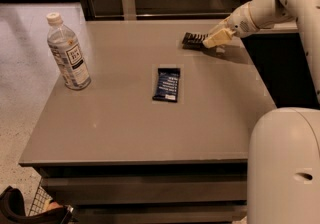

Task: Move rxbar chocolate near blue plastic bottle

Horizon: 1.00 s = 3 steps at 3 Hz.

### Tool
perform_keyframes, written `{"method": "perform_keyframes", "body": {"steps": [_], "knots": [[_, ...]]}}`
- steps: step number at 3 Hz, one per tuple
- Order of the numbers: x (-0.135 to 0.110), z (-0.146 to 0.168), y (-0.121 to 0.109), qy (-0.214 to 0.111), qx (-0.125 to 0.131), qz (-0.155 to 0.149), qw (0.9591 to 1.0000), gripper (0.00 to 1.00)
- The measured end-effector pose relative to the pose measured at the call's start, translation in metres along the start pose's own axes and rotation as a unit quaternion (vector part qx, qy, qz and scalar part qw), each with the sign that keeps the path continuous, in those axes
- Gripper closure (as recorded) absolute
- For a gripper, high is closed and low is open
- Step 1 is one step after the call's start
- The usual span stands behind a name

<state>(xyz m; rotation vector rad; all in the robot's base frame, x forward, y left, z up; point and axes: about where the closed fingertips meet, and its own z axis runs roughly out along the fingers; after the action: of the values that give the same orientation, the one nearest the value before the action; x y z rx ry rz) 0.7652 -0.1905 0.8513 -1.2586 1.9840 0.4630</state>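
I see my hand (pixel 211 42) at the right end of the rxbar chocolate (pixel 193 40) by the far edge of the tabletop (pixel 130 128), it is clenched, and the blue plastic bottle (pixel 68 54) stands well apart near the left edge.

Soft even light; bright floor (pixel 20 33) upper left; gripper (pixel 214 39) shadows table (pixel 125 128) far right.

White rounded arm (pixel 265 10), gripper's (pixel 207 43) cream fingers (pixel 218 37) at table's (pixel 125 118) far edge.
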Motion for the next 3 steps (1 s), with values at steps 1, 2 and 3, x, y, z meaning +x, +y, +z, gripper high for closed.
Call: {"method": "perform_keyframes", "body": {"steps": [1, 2, 3], "knots": [[-0.021, -0.024, 0.007, 0.022, 0.026, -0.026, 0.9991, 1.0], [-0.049, -0.034, 0.028, 0.035, 0.047, -0.054, 0.9969, 1.0], [-0.073, -0.035, 0.055, 0.022, 0.062, -0.068, 0.9956, 1.0]]}}
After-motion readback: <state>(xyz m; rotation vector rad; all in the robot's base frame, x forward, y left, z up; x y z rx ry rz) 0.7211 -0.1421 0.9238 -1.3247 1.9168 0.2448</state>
